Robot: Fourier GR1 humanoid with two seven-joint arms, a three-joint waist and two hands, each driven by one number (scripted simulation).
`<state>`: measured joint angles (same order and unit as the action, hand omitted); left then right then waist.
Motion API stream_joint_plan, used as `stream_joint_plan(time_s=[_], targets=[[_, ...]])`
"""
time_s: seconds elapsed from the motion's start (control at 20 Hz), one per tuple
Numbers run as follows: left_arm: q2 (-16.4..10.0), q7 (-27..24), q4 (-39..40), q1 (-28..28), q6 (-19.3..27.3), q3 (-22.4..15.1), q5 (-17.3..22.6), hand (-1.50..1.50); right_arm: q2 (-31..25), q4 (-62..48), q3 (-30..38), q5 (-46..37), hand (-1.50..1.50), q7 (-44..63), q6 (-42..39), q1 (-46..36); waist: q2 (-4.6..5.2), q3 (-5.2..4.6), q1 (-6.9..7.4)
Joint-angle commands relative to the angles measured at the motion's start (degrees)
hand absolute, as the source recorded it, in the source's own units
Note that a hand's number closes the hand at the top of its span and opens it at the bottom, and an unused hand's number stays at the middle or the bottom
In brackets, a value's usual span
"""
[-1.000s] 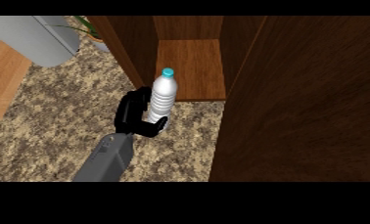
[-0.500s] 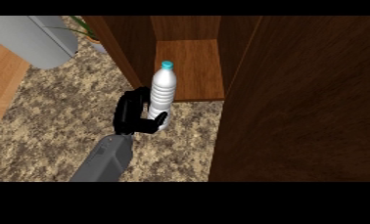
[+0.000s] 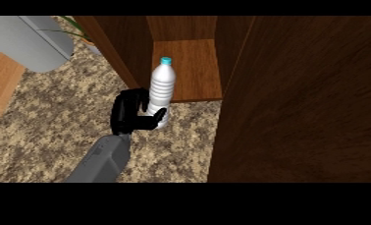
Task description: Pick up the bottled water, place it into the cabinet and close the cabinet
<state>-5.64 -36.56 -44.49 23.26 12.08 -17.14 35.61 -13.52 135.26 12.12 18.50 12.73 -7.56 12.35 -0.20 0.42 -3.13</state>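
Clasping the bottle [image 3: 161, 87] at centre frame, the left hand [image 3: 130, 113] is holding it upright before the open cabinet [image 3: 196, 67]; placing it and shutting the door [image 3: 290, 111] are pending.

White bottled water [image 3: 162, 87], teal cap, stands near upright before the open wooden cabinet [image 3: 197, 71].

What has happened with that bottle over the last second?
The left hand, curled round the bottled water, carried it a little further up the view, toward the open cabinet. The hold, the bottle's upright stance and the cabinet stayed as they were.
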Motion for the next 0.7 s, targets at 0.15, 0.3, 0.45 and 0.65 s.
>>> stream_joint_plan(time_s=[0.15, 0.3, 0.45, 0.65], targets=[[5.36, 6.59, -2.48, 15.13, 8.37, -3.95, -1.69, 1.5, -1.11, -1.32, 3.59, 6.93, -1.5, -0.9, -3.02, 0.54, 0.12, -0.22, -3.15], [5.38, 8.11, -1.75, 15.95, 11.04, -4.66, -2.43, 1.5, -2.36, -1.07, 5.43, 8.12, -1.5, -0.41, -3.43, 0.13, 0.27, -0.31, -3.1], [5.39, 9.39, -1.13, 17.23, 14.72, -5.19, -3.48, 1.5, -2.59, -1.08, 5.59, 10.41, -1.5, -0.54, -4.78, 0.3, 0.45, -0.3, -4.07], [5.35, 10.32, 0.4, 16.89, 18.07, -4.58, -3.17, 1.5, -3.36, -2.28, 7.41, 12.62, -1.5, -1.17, -6.17, 0.29, 0.91, -0.37, -4.83]])
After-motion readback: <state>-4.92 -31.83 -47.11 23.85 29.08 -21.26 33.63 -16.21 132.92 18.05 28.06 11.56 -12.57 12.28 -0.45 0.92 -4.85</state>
